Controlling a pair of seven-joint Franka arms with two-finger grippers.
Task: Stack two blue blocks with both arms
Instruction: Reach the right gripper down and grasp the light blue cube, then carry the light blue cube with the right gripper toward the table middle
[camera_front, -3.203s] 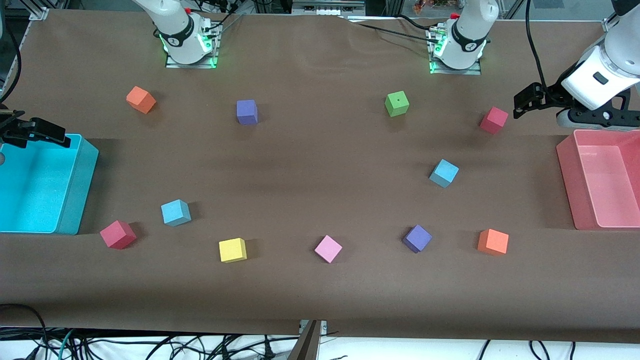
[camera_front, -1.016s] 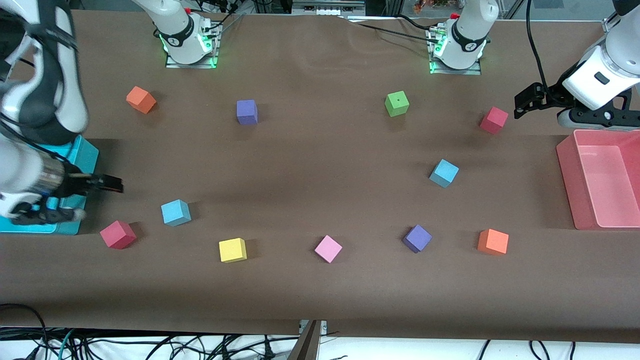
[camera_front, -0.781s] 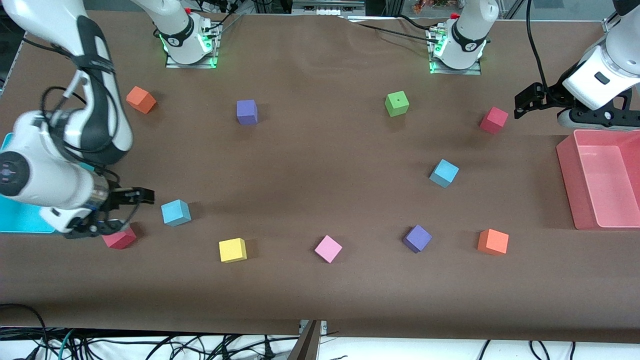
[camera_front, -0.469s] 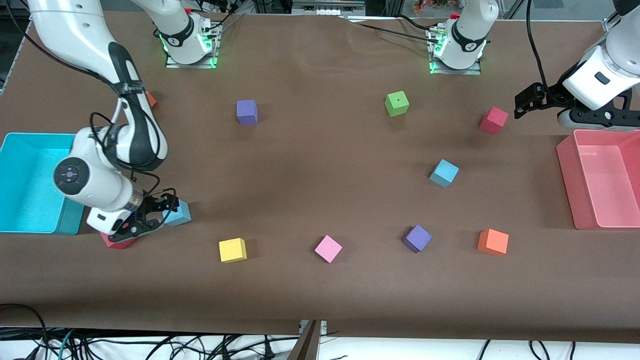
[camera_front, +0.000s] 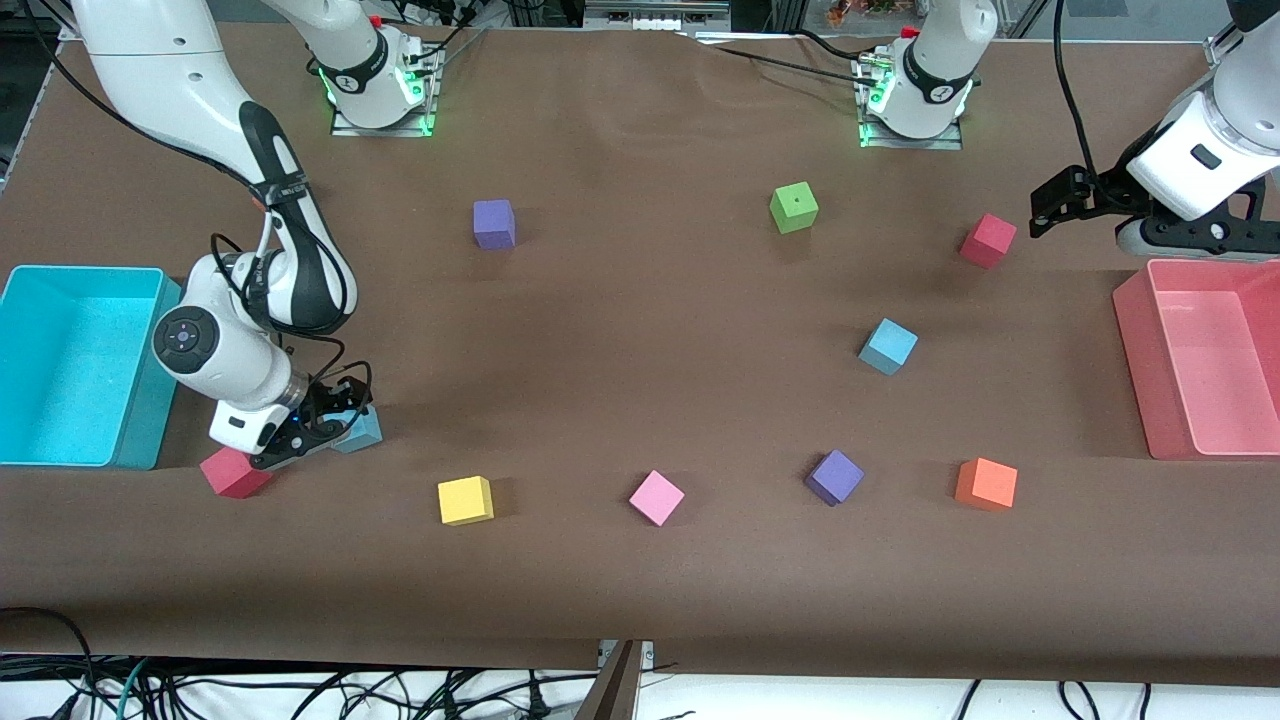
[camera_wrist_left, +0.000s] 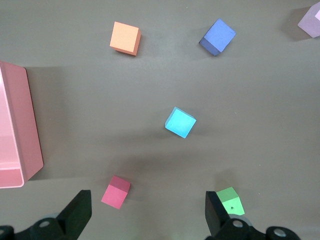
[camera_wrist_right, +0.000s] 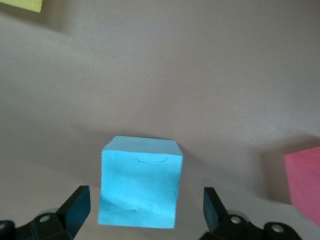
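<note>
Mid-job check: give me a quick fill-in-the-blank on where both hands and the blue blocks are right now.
1. The right hand hangs open over a ____ block.
2. That block rests on the ____, not yet lifted.
3. The left hand waits beside the ____ bin.
4. The other blue block lies nearer the front camera than the ____ block.

Missing words: blue; table; pink; green

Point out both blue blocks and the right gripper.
Blue block at the right gripper (camera_wrist_right: 139, 182), right wrist view, front face.
Other blue block (camera_front: 888, 346), front view, top face.
Right gripper (camera_wrist_right: 145, 210), right wrist view, midway between its open fingers.
</note>
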